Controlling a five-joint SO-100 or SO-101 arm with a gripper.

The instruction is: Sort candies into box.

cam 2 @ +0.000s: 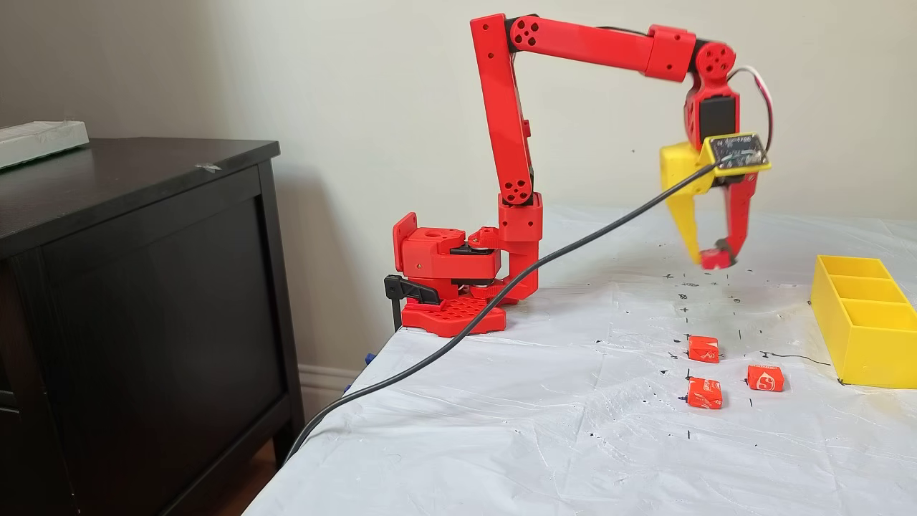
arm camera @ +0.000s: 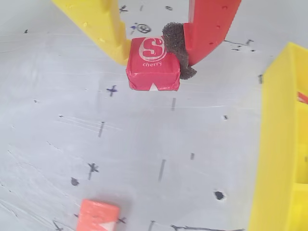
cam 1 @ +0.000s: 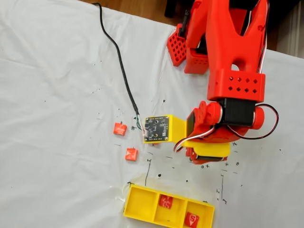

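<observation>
Candies lay in several places. In the side-on fixed view, three sat loose (cam 2: 703,349) on the table (cam 2: 501,430) left of the box (cam 2: 863,319), and one red piece marked "cherry" (arm camera: 153,65) was pinched in the pincer (arm camera: 153,57) between the yellow finger on the left and the foam-padded red finger (arm camera: 211,29) on the right, as the wrist view showed. From the side the pincer (cam 2: 713,258) seemed just above the table, though contact could not be ruled out. In the top-down fixed view two candies (cam 1: 166,201) already sat in the middle and right compartments of the box (cam 1: 137,209); the left one looked empty.

To do the step well, the arm would need to lift straight up before swinging right, clear the yellow wall, and open only once centred over a compartment. The grip sat near the candy's far edge, so a jerk might spin it loose.

The table wore a wrinkled white sheet dotted with black pen marks. A black cable (cam 2: 501,297) trailed off the near-left edge. A dark wooden cabinet (cam 2: 136,301) stood at far left against a plain pale wall.
</observation>
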